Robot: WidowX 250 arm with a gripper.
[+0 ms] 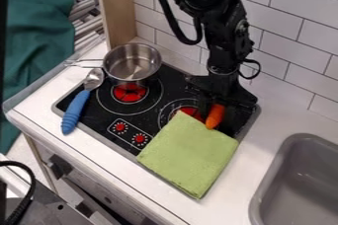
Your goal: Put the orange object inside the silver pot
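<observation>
the job is not done yet. the orange thing (pixel 214 117) is down at my claw (pixel 217 114), by the top edge of the green cloth (pixel 188 156), and not in the silver pot (pixel 134 75). the pot sits on the stove (pixel 173 82), up and to the left in the view, and i see no orange thing in it. what is left, i think, is to get a good hold, lift, go over and let go inside. my arm (pixel 228 36) hangs from the top of the view, with my claw pointing down. black on black is hard to see, so i can't tell how open my claw is or if it has hold of the orange thing.
</observation>
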